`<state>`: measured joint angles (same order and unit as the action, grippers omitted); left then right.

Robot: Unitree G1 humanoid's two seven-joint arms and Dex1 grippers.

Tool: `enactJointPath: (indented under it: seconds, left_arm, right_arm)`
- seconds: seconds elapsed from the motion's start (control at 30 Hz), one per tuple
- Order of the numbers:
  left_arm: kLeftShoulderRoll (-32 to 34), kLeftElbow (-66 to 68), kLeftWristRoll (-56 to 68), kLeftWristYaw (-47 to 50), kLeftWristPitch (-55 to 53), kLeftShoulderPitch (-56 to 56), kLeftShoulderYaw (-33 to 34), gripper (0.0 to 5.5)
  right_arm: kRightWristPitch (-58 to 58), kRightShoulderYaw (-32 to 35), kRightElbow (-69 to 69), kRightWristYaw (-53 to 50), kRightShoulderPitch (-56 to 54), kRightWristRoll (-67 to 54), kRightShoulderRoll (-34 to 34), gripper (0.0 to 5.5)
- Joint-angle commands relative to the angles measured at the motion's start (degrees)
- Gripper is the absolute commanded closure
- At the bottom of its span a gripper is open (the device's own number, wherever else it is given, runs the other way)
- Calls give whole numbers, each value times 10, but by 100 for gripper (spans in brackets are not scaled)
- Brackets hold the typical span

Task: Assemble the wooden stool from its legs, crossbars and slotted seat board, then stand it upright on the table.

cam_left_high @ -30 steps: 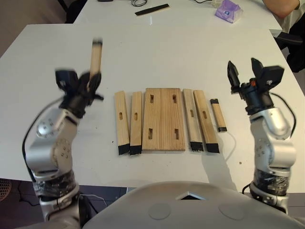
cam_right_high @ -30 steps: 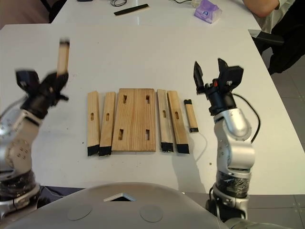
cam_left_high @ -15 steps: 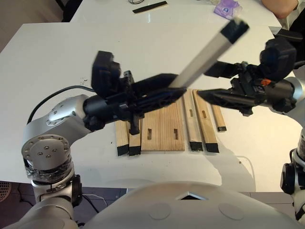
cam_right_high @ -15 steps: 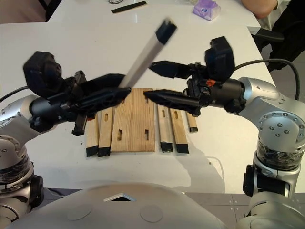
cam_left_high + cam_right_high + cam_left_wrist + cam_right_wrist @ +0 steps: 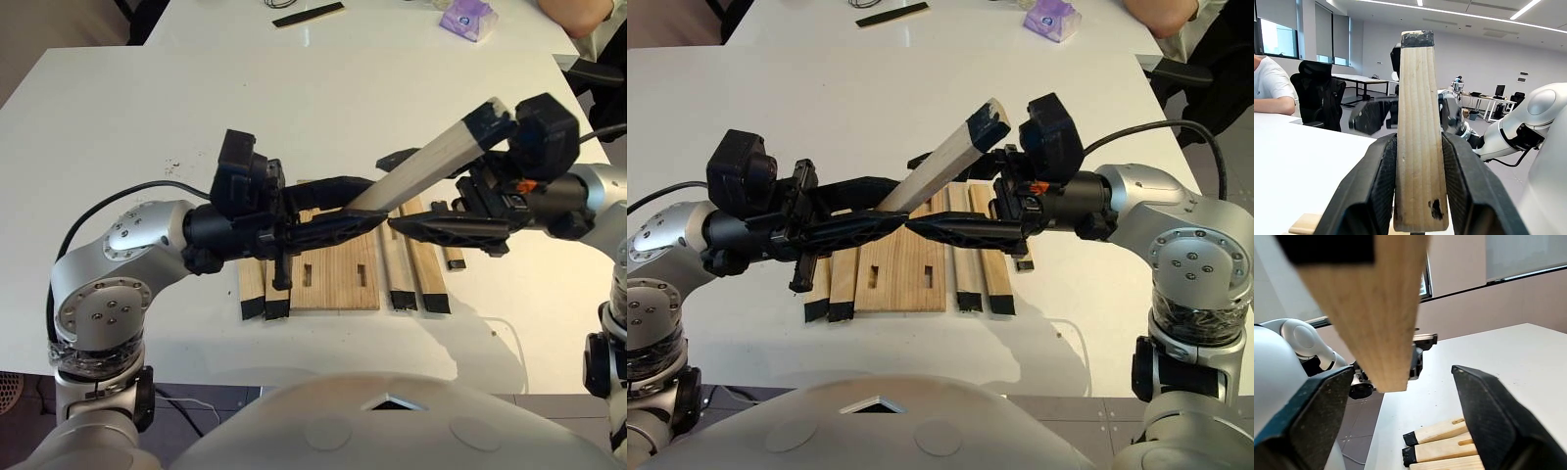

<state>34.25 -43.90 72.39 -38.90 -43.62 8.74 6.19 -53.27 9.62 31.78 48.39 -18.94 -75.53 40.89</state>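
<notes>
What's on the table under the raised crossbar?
The slotted seat board with left legs and right legs beside it; their far ends are covered by the arms.

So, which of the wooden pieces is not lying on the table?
The bar clamped in the left gripper: it slants up above the seat board, dark-tipped end highest. All the other pieces lie flat on the table.
</notes>
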Motion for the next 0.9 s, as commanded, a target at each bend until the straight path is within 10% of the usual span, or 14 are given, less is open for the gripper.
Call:
enactJointPath:
  seconds: [0.03,0.4,0.9]
  left_arm:
    - [11,-8,-8,-8,9,-15,-7,421]
    - [11,18,-35,-12,23,-23,-29,421]
    - [19,34,-17,-27,21,-35,-14,421]
  right_arm:
    - [4,21,3,-6,-3,-20,14,181]
    - [1,14,11,-3,-9,-49,24,181]
    - [14,-15,18,42,13,31,57,409]
